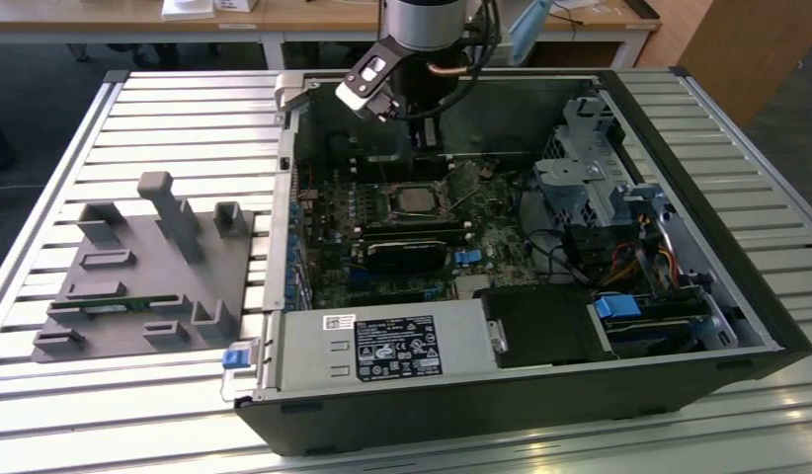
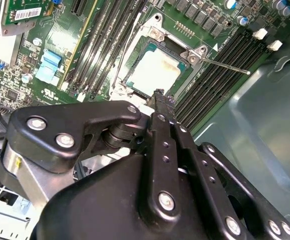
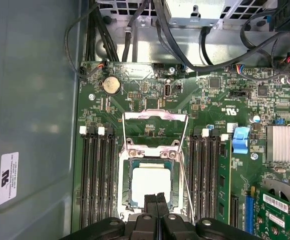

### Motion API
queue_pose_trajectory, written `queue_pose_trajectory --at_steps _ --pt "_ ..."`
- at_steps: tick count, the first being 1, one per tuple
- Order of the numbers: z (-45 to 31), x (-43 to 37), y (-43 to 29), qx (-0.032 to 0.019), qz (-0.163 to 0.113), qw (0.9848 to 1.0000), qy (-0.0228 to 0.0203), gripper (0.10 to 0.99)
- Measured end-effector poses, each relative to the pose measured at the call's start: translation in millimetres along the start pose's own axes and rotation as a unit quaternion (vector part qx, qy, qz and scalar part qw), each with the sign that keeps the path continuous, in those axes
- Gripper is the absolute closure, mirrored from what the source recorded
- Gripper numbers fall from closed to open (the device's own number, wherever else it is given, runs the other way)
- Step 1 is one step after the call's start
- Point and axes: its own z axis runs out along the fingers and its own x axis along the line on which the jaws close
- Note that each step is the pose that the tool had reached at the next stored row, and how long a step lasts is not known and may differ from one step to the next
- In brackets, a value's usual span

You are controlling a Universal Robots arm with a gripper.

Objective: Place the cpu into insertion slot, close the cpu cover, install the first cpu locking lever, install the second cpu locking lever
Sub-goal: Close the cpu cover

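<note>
Where the slatted metal surface (image 1: 182, 109) carries an open computer case (image 1: 512, 405), a grey holder block (image 1: 142, 286) sits beside the case on the exterior view's left. A boxy power supply (image 1: 379, 351) fills the case's near corner. Inside lies the green motherboard (image 3: 150, 90), with rows of long black memory slots (image 3: 97, 180) on either side of the insertion slot (image 3: 130, 186). The arm's hand (image 1: 382, 107) hangs over the far part of the case in the exterior view. In both wrist views the hand (image 3: 157, 199) (image 2: 159, 95) points at the near edge of the socket, its fingers pressed together with only a hairline seam and nothing between them (whether they touch the board cannot be told). The cpu cover (image 3: 150, 154) stands open, swung up off the chip. The cpu (image 3: 151, 182) (image 2: 154, 70) sits in the insertion slot, its pale metal top lying uncovered inside the silvery socket frame. The U-shaped piece just beyond one edge of the socket is the raised cover. A thin straight locking lever (image 2: 225, 64) juts from a socket corner out over the memory slots. Farther off on the board is a round coin battery (image 3: 111, 85).
</note>
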Motion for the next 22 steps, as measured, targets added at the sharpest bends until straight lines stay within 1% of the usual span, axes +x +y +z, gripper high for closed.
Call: queue_pose_trajectory --at_steps 13,22 --pt "-1.0 0.0 3.4 0.0035 0.0 1.0 0.0 0.98" --pt "-0.8 -0.1 7.2 0.004 0.0 1.0 0.0001 0.98"
